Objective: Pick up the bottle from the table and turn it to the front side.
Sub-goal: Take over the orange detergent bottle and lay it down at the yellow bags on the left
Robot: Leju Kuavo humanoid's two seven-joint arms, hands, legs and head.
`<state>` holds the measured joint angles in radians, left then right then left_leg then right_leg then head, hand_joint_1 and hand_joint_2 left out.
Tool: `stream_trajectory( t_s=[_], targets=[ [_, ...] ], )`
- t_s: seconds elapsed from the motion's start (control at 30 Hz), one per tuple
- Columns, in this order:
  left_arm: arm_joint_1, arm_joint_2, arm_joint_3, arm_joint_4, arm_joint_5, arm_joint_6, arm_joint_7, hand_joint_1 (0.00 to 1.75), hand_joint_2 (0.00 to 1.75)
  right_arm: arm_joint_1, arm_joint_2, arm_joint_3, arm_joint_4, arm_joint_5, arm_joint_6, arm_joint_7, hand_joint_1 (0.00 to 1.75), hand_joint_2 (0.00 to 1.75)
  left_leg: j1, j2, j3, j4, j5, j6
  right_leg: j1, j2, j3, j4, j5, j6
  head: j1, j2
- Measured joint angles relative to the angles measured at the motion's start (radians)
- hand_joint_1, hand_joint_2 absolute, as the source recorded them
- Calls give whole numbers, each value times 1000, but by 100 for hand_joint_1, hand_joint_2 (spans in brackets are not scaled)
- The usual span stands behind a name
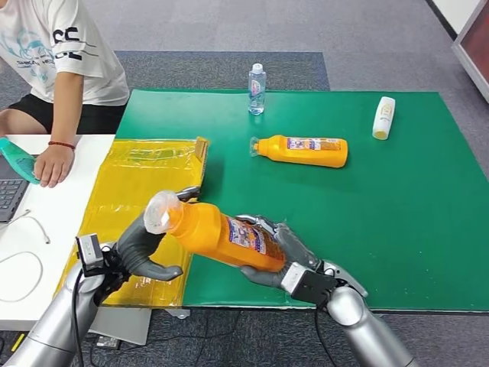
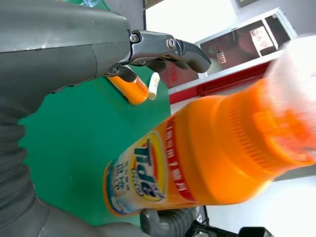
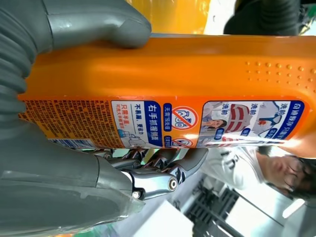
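Orange detergent bottle, smooth plastic with a clear rounded cap and a printed label, is hanging tilted in the air over the near edge of the green mat, cap end raised toward the yellow plastic sheet. Left of the mat, a person's hand is resting on a white table. The yellow sheet, glossy and wrinkled, is lying against the mat's left edge. The left hand is sitting beneath the bottle's cap end, fingers spread, whether touching is unclear. The right hand is clamping the bottle's base end, thumb on one side, fingers wrapped round the other. Toward the mat's far edge, a small clear bottle is standing upright, a second orange bottle is lying flat just beside it, and a white bottle is lying near the far right corner. The mat's right half is showing bare green felt.
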<state>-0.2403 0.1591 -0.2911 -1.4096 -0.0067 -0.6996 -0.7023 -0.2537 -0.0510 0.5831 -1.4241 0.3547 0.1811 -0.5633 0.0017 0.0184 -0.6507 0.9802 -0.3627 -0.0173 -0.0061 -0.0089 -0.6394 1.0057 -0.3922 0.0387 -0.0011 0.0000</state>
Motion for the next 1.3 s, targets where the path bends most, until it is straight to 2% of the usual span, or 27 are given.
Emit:
stream_trajectory(
  t_s=[0.33,0.43,0.53,0.6,0.9,1.3],
  targets=[
    [-1,-18,3,0,32,-49,0,0,175,-1,14,26,-48,49,-39,22,175,175,0,0,0,0,0,0,0,0,0,0,0,0,0,0],
    [-3,-41,24,2,67,-140,0,0,175,-2,22,37,-49,58,-50,27,175,175,0,0,0,0,0,0,0,0,0,0,0,0,0,0],
    [-12,-87,66,18,100,-265,0,0,175,-7,34,54,-49,69,-65,31,175,175,0,0,0,0,0,0,0,0,0,0,0,0,0,0],
    [-20,-115,86,37,102,-294,0,0,175,-10,42,65,-49,77,-74,33,175,175,0,0,0,0,0,0,0,0,0,0,0,0,0,0],
    [-61,-166,98,164,114,-268,0,0,175,-14,58,108,-35,161,-155,47,175,175,0,0,0,0,0,0,0,0,0,0,0,0,0,0],
    [-63,-179,98,209,117,-222,0,0,175,-15,60,139,-28,292,-285,100,175,175,0,0,-1,0,0,0,0,0,-1,0,0,0,0,0]
  ],
)
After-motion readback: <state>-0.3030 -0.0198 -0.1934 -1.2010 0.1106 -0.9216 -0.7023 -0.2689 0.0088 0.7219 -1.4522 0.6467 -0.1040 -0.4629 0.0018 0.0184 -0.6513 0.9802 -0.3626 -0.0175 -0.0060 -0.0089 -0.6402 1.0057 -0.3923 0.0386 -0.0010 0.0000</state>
